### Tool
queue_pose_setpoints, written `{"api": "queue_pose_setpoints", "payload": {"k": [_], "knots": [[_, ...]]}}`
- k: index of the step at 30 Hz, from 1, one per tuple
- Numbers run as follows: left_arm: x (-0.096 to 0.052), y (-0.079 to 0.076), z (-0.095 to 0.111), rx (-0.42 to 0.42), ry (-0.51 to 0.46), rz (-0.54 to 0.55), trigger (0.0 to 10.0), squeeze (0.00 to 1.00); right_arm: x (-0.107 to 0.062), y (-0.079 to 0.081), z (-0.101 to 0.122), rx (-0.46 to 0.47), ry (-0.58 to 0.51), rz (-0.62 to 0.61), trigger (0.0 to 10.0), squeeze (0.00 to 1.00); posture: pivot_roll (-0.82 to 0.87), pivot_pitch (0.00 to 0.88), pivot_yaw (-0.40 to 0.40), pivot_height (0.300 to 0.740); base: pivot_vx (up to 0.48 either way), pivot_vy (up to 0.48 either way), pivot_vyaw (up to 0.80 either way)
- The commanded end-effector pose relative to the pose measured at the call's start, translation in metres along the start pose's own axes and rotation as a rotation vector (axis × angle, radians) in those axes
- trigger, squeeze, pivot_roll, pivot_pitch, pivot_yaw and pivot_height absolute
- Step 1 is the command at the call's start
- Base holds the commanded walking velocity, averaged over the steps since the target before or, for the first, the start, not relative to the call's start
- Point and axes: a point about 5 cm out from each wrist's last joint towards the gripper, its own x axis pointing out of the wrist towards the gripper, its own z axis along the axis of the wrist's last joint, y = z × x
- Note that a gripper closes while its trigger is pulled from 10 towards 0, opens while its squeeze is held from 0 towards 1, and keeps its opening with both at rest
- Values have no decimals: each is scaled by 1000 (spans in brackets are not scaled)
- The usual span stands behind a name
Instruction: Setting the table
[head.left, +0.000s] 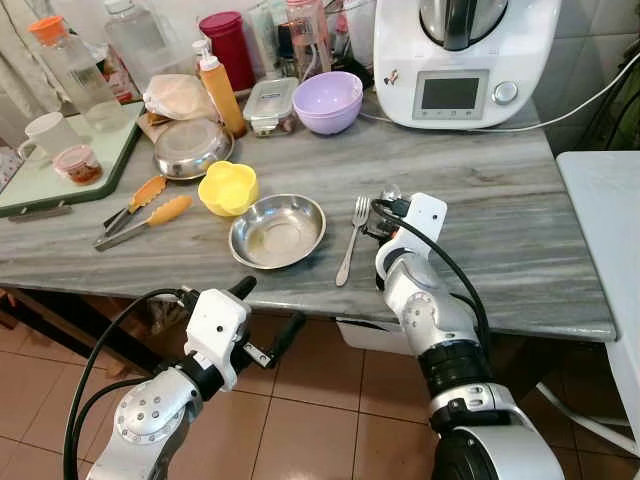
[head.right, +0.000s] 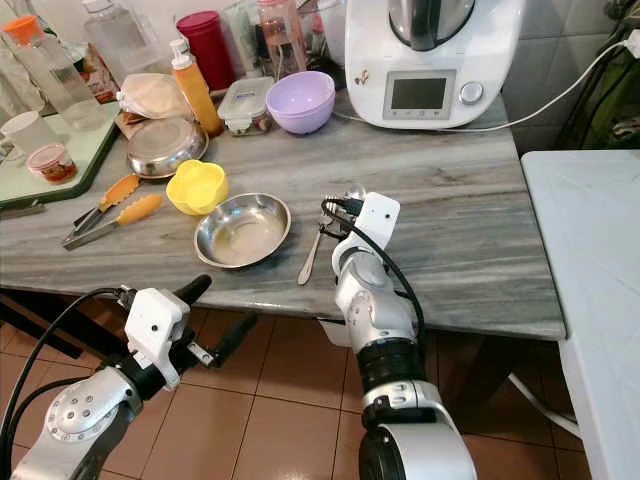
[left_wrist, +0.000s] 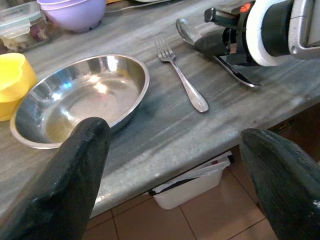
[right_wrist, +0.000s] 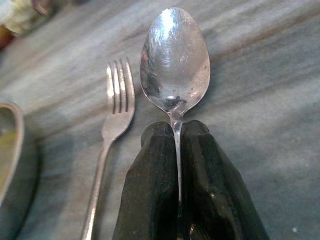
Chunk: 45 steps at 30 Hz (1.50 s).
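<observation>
spoon (right_wrist: 174, 59), stiff, light and slick metal, is pinched at the neck by the closed right gripper (right_wrist: 177, 135), beside the fork (head.left: 351, 238) near the counter's (head.left: 520, 230) front edge. left gripper (left_wrist: 170, 165) is held wide open, empty.

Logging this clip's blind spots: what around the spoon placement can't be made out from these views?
- Spoon handle: right wrist view, hidden between the right gripper fingers.
- Whether the spoon touches the counter: eye views, right arm covers it.
- Fork handle end: right wrist view, cut off by the edge.
- Steel bowl contents: too faint.
</observation>
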Motion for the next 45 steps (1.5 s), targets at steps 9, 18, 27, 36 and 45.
{"api": "queue_pose_setpoints", "payload": {"k": [9,18,27,36,45], "knots": [[-2,1,-4,-9,25,-9,10000,0,-1,9,-18,-30,79,-42,10000,0,-100,128,183,740,0,0,0],[-1,0,-5,-13,33,-19,10000,0,1,6,-14,-50,62,-74,10000,1000,-105,130,185,740,0,0,0],[0,-3,-4,-13,29,-21,10000,0,-1,8,-11,-68,34,-80,10000,1000,-107,126,179,740,0,0,0],[5,0,-1,-1,3,-2,10000,0,-8,-1,1,-152,-83,-106,10000,1000,-111,118,163,740,0,0,0],[7,-1,-2,-17,-19,41,10000,0,-27,-26,17,-263,-254,-104,10000,1000,-126,107,144,740,0,0,0]]}}
